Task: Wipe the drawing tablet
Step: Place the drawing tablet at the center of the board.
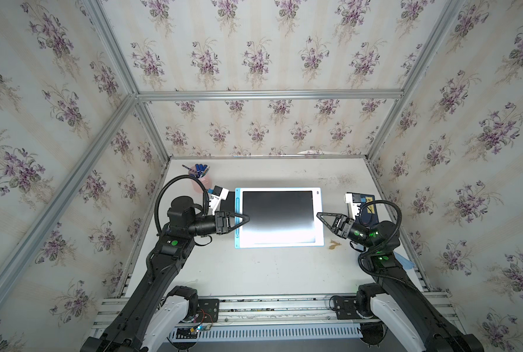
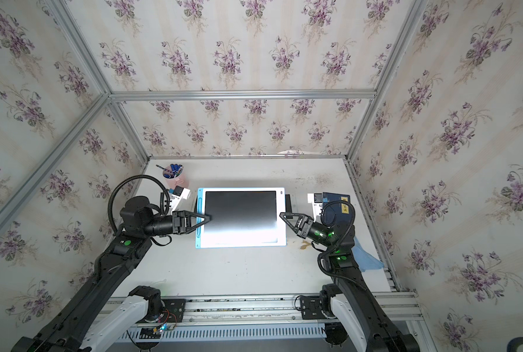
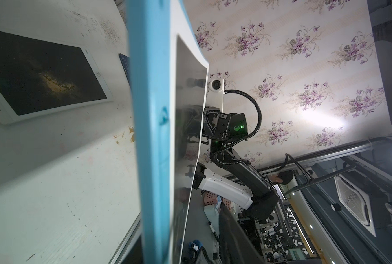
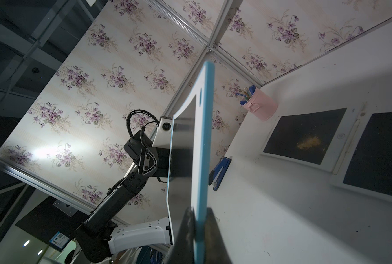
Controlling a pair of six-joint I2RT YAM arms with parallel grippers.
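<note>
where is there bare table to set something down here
Bare: the near strip of table between left arm and right arm, from the held tablet to the front rail; also the far strip behind it, right of the pink pen cup. Crowded: under the tablet, where other tablets lie, and by the blue box.

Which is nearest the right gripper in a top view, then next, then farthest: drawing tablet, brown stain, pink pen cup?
1. drawing tablet, clamped in the right gripper.
2. brown stain, on the table nearer the robot.
3. pink pen cup, back left corner.
</note>
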